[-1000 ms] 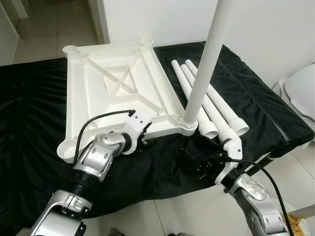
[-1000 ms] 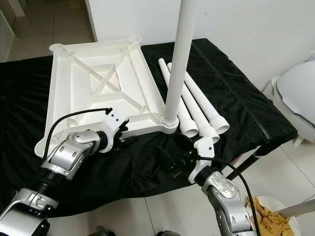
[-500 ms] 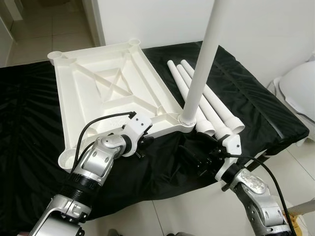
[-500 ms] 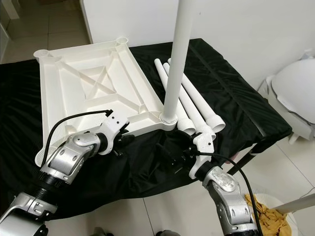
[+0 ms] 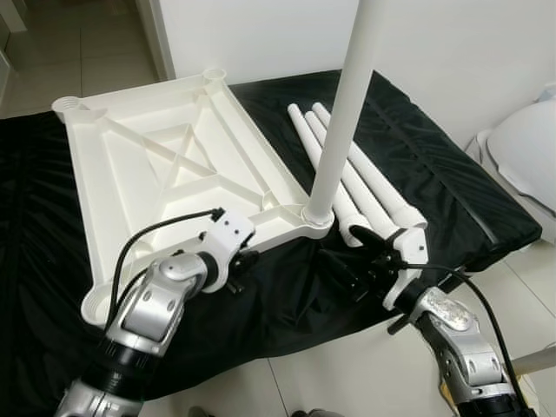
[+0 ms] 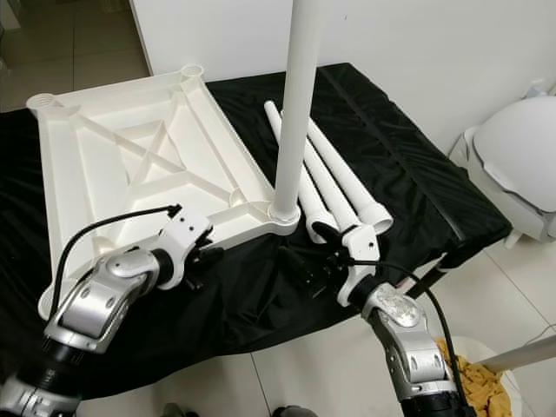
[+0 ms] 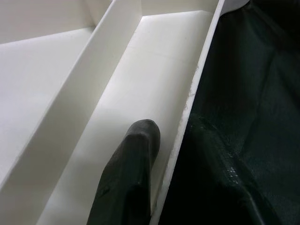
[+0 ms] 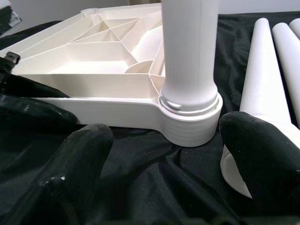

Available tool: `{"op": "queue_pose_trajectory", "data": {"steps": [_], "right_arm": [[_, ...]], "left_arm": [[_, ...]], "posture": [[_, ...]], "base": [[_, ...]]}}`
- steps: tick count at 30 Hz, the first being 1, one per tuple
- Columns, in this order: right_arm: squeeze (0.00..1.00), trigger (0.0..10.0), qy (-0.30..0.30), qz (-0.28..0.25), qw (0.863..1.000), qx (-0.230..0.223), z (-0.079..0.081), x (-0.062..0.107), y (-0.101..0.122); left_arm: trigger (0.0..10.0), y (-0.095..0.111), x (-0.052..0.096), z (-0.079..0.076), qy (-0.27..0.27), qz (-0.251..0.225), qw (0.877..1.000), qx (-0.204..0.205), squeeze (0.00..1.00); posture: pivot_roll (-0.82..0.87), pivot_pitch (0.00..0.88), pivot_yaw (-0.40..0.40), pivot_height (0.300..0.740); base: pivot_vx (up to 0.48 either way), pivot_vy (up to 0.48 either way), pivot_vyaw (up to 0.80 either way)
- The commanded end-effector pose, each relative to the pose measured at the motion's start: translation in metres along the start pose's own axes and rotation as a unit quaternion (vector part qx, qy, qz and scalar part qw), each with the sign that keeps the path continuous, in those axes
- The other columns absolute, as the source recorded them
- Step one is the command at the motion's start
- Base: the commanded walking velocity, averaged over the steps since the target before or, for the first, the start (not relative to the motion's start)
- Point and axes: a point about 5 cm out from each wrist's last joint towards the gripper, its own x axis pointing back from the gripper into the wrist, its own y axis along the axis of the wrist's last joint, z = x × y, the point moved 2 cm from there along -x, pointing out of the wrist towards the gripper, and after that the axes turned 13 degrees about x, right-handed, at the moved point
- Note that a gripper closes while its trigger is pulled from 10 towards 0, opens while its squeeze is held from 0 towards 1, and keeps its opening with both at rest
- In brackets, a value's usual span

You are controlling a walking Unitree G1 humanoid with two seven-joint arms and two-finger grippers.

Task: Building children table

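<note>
On the black cloth (image 5: 452, 187), the left gripper (image 5: 239, 265) pinches the upturned white tabletop (image 5: 156, 174)'s near rim, while the right gripper (image 5: 352, 261) hangs spread before the tabletop's corner socket holding the upright leg (image 5: 343, 113).

Head stereo pair looks steeply down from above; both wrist cameras sit close to the upturned white plastic tabletop (image 5: 174, 165).

A black cloth (image 5: 452, 187) is covering the surface. The inverted white tabletop (image 5: 165, 174) is lying at 10 o'clock, three loose legs (image 5: 365, 187) at 2 o'clock.
</note>
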Motion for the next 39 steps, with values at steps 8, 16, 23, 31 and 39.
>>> {"op": "queue_pose_trajectory", "data": {"steps": [8,16,23,31,39], "right_arm": [[0.0,10.0,0.006,-0.004,1.0,0.009,-0.005,-0.002,0.0],[0.0,10.0,0.016,-0.007,1.0,0.014,-0.008,-0.008,0.0],[0.0,10.0,0.028,-0.012,0.999,0.017,-0.008,-0.014,0.002],[0.0,10.0,0.029,-0.014,0.999,0.022,-0.01,-0.015,0.002],[0.0,10.0,0.026,-0.016,0.999,0.026,-0.011,-0.015,0.002]], "left_arm": [[0.0,-0.034,0.02,0.026,0.131,0.063,0.989,0.037,0.0],[0.0,-0.042,0.036,0.031,0.169,0.075,0.982,0.048,0.0],[0.0,-0.051,0.046,0.036,0.201,0.08,0.973,0.075,0.0],[0.0,-0.055,0.042,0.03,0.204,0.084,0.971,0.089,0.0],[0.0,-0.036,0.015,0.011,0.168,0.063,0.98,0.083,0.0]], "posture": [[-0.05,0.111,-0.02,0.74],[-0.03,0.11,-0.04,0.74],[-0.02,0.108,-0.049,0.74],[-0.03,0.104,-0.054,0.74],[-0.05,0.103,-0.047,0.74]], "base": [[0.0,0.0,0.0],[0.0,0.0,0.0],[0.0,0.0,0.0],[0.0,0.0,0.0],[0.0,0.0,0.0]]}}
